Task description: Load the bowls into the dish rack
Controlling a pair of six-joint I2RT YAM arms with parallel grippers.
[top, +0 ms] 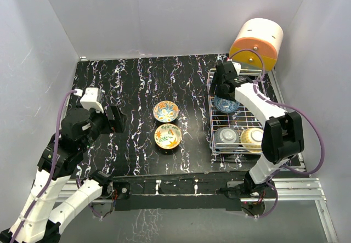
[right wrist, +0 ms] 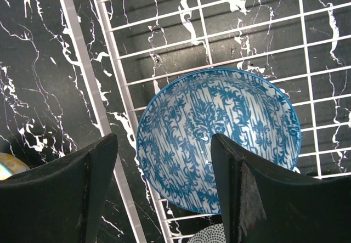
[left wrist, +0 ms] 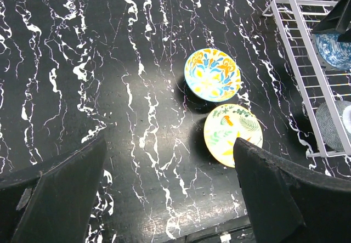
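Blue bowl [right wrist: 219, 144] lies in the dish rack [top: 211, 117] beneath the right pincer [right wrist: 164, 144], jaws apart. Floral bowl [left wrist: 212, 74] and yellow bowl [left wrist: 233, 135] sit on the worktop [top: 126, 84], ahead-right of the left pincer [left wrist: 170, 144], jaws likewise apart, judged the nearer.

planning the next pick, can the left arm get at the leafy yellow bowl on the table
Probably yes: the left tool is open, with only bare table between it and the leafy bowl. The blue-and-yellow bowl sits close behind, so room on that side looks tight.
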